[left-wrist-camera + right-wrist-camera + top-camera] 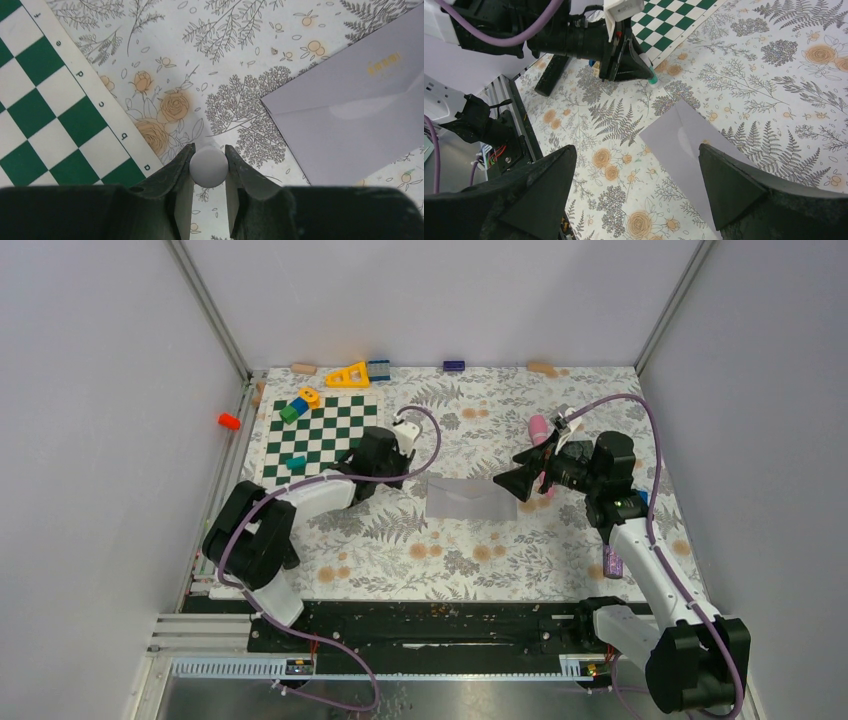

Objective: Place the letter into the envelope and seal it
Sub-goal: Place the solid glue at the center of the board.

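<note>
Flat envelope (468, 497), flap down, contents hidden

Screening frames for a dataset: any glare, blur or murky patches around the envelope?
Top external: even light, soft shadows, envelope small but clear. Left wrist: sharp, a pale sheen on the envelope; the left gripper, shut on a white round object, is almost black. Right wrist: envelope sharp, the open right gripper underexposed.

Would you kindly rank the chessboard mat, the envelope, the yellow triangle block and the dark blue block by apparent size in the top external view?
Largest to smallest:
1. chessboard mat
2. envelope
3. yellow triangle block
4. dark blue block
</note>
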